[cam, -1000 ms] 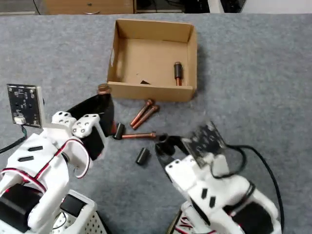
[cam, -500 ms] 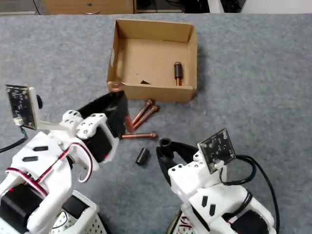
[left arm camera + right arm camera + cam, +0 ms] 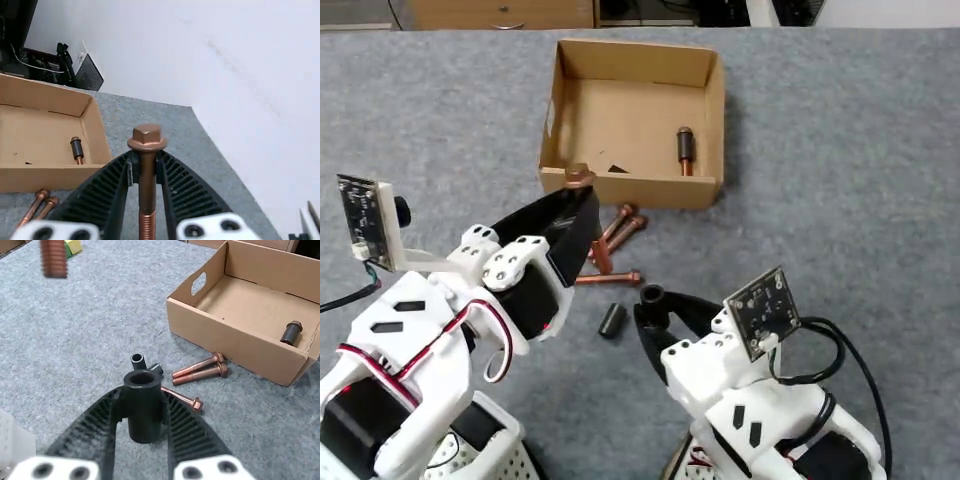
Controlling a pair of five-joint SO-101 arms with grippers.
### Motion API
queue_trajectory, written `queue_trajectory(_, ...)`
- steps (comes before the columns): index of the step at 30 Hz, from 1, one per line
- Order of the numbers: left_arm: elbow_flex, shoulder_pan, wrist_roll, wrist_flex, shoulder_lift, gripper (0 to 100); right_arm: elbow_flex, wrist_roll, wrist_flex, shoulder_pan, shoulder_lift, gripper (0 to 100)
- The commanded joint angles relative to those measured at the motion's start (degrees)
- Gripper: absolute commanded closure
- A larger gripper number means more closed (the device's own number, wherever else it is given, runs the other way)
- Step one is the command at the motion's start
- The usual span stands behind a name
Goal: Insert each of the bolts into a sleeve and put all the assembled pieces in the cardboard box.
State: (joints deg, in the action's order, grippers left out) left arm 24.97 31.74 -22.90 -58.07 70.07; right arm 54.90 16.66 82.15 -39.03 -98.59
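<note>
The bolt (image 3: 147, 165) now nearer upright sleeve (image 3: 144, 407)

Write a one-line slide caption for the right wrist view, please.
Right gripper shut on a black sleeve, with three loose bolts and the cardboard box beyond.

Even, diffuse overhead light, moderately bright. The cardboard box (image 3: 630, 187) casts soft, faint shadows on the grey table (image 3: 840, 150) at its 3 and 6 o'clock sides. The white wall (image 3: 250, 50) is brightest.

Grey carpeted table (image 3: 840, 150) — a wooden drawer unit (image 3: 500, 12) behind it.
</note>
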Motion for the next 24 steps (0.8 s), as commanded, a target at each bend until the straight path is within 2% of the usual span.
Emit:
queue_trajectory(1, -0.79, 0.7, -1.49, 2.29, -0.04, 98, 0.13, 0.79, -1.49, -0.84, -0.31, 99.7)
queue_trajectory(9, 7.03, 1.41, -1.23, 11.43, 0.31, 98, 0.13, 0.79, -1.32, -0.84, -0.31, 99.7)
queue_trajectory(18, 7.91, 6.33, -1.49, 11.43, -0.04, 98, 0.13, 0.79, -1.32, -0.84, -0.31, 99.7)
queue_trajectory(24, 11.25, 6.33, -3.25, 13.71, -0.04, 98, 0.57, 0.79, -1.23, -0.84, -0.31, 99.7)
